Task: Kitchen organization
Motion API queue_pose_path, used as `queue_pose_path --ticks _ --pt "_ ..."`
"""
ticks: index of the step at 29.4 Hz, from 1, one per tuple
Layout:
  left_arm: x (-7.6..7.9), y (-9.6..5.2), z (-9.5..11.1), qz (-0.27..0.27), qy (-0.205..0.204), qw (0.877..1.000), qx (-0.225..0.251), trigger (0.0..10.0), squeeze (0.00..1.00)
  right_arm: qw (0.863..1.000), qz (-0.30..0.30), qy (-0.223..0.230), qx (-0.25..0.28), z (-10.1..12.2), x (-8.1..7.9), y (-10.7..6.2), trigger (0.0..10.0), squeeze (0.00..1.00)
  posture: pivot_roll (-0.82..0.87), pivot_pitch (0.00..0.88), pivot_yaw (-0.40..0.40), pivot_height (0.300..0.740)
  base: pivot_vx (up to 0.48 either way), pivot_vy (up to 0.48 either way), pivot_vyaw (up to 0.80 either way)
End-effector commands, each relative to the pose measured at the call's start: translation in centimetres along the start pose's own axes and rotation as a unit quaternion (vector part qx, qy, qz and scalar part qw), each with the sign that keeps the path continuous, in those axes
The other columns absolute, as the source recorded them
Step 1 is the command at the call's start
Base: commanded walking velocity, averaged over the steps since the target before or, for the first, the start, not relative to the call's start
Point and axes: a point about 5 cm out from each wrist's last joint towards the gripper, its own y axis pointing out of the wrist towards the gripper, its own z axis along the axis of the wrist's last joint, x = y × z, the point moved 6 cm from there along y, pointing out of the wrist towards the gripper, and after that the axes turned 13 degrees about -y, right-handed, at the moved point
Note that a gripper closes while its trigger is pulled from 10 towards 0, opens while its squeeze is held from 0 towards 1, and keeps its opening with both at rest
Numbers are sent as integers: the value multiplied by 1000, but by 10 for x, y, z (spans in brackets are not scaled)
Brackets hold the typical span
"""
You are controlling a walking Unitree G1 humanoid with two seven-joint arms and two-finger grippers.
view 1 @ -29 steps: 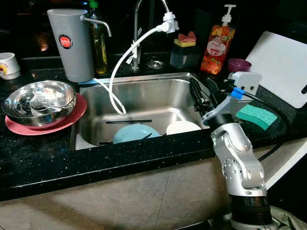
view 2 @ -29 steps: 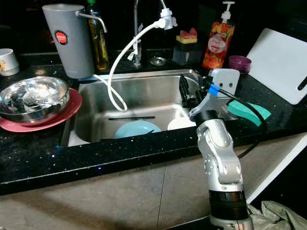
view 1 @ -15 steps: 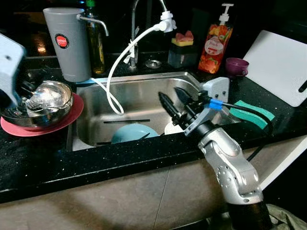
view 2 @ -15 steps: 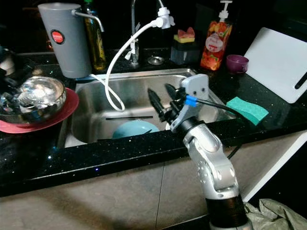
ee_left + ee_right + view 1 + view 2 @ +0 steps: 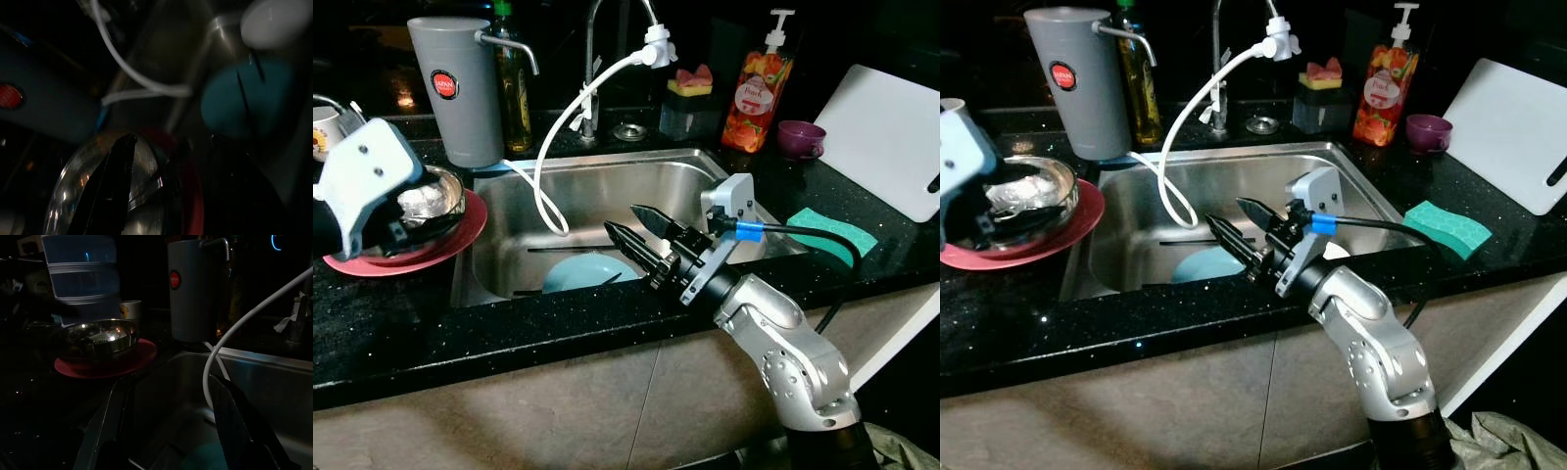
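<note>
A steel bowl (image 5: 435,199) rests on a red plate (image 5: 465,230) on the black counter, left of the sink (image 5: 607,186). My left gripper (image 5: 403,231) hovers at the bowl's near rim, its white wrist block above it. In the left wrist view its fingers (image 5: 116,181) stand apart, open, over the bowl (image 5: 83,196) and the plate's edge. My right gripper (image 5: 625,219) is open and empty above the sink, pointing left. Under it lie a light blue plate (image 5: 582,272), a white bowl (image 5: 1337,251) and dark chopsticks (image 5: 573,249).
A grey jug (image 5: 458,88), oil bottle (image 5: 516,93) and faucet with a white hose (image 5: 558,147) stand behind the sink. At the right are a soap bottle (image 5: 759,88), purple cup (image 5: 800,138), green sponge (image 5: 832,230) and white cutting board (image 5: 891,137).
My right gripper swung from the sink's right edge leftward and now points left over the basin. My left gripper came in from the left and reached the steel bowl.
</note>
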Motion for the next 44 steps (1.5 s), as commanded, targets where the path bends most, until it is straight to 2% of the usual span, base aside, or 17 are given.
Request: queue_pose_path --ticks 1,5,7,10,18,19,20,21,22,23,24,31,35,38,44 --pt "6 0 -5 -16 26 999 -30 10000 0 1000 0 -1 10 8 1 -2 10000 0 119 167 -47 740 0 0 0" --pt "7 4 -25 -14 6 998 -56 10000 0 1000 2 2 12 9 1 -2 10000 0 121 168 -49 740 0 0 0" --pt "7 7 -27 -10 -1 998 -55 10000 0 1000 1 3 14 10 1 -2 10000 0 121 168 -49 740 0 0 0" --pt "-1 21 -28 22 -13 999 -30 10000 0 1000 -5 5 20 13 2 1 10000 0 107 167 -49 740 0 0 0" --pt "-8 42 -39 51 -4 998 -31 10000 0 999 -13 6 30 18 4 2 10000 0 102 168 -47 740 0 0 0" --pt "-12 45 -41 64 0 998 -31 9608 0 999 -14 7 31 18 4 2 10000 0 99 167 -45 740 0 0 0" --pt "-15 48 -42 71 1 997 -31 8902 0 999 -15 8 31 19 4 2 10000 0 99 167 -45 740 0 0 0" --pt "-18 50 -45 77 5 996 -34 5804 0 999 -16 9 33 19 4 3 10000 0 96 167 -42 740 0 0 0" --pt "-18 51 -46 79 8 996 -35 5804 0 999 -17 9 33 20 4 3 10000 0 96 167 -42 740 0 0 0" --pt "-19 51 -47 78 9 996 -38 1725 0 999 -18 9 34 20 4 3 10000 0 96 167 -42 740 0 0 0" --pt "-20 52 -48 81 13 996 -40 0 0 999 -19 9 34 20 5 3 10000 0 96 167 -42 740 0 0 0" --pt "-28 50 -49 101 22 994 -40 0 0 999 -24 11 34 20 7 2 10000 0 99 170 -45 740 0 0 0" --pt "-32 51 -37 109 26 994 -11 0 0 999 -25 12 37 21 7 4 10000 0 101 170 -46 740 0 0 0" --pt "-34 52 -21 111 3 993 30 0 0 999 -25 13 38 22 7 4 10000 0 101 170 -46 740 0 0 0" --pt "-33 53 -9 107 3 993 52 0 0 999 -26 13 38 22 7 4 10000 0 101 170 -46 740 0 0 0"
